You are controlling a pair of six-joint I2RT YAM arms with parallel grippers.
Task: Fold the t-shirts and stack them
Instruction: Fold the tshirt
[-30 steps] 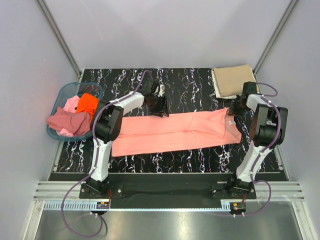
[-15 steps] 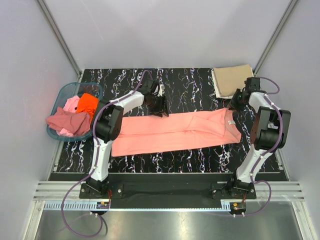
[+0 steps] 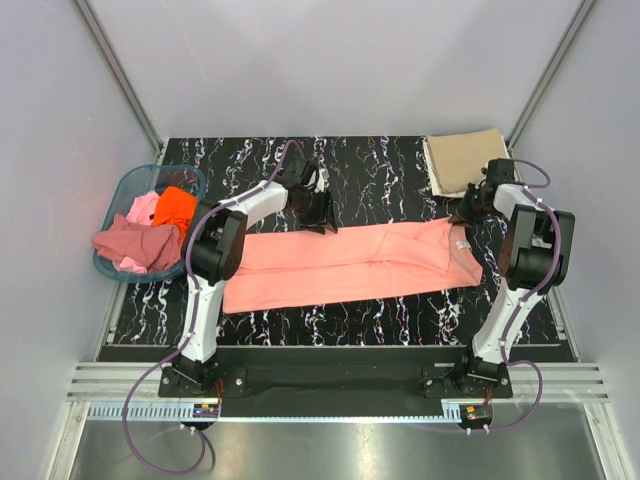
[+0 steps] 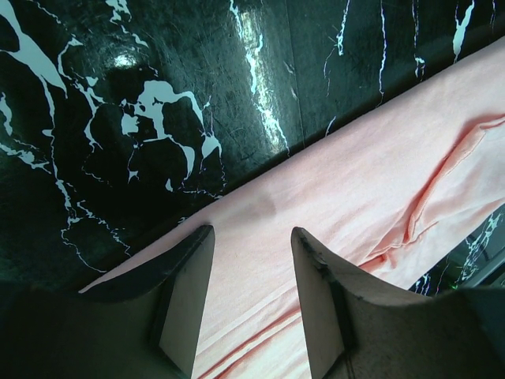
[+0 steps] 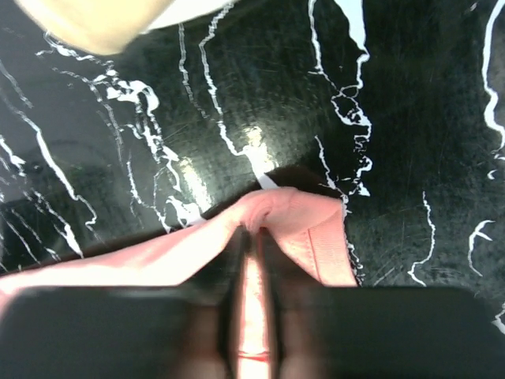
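A salmon-pink t-shirt lies folded into a long band across the black marbled table. My left gripper hovers over the band's far edge, left of centre. It is open, and only flat pink cloth shows between its fingers. My right gripper is at the shirt's far right corner by the collar. In the right wrist view it is shut on a bunched fold of the pink fabric. A tan t-shirt lies folded at the back right.
A teal plastic basket at the left edge holds an orange tee, a light pink one and a dusty rose one spilling over its rim. Grey walls enclose the table on three sides. The tan shirt's edge lies just beyond the right gripper.
My right gripper has shifted a little at the shirt's collar corner and now pinches a raised fold there. The left arm and the rest of the shirt have not moved.
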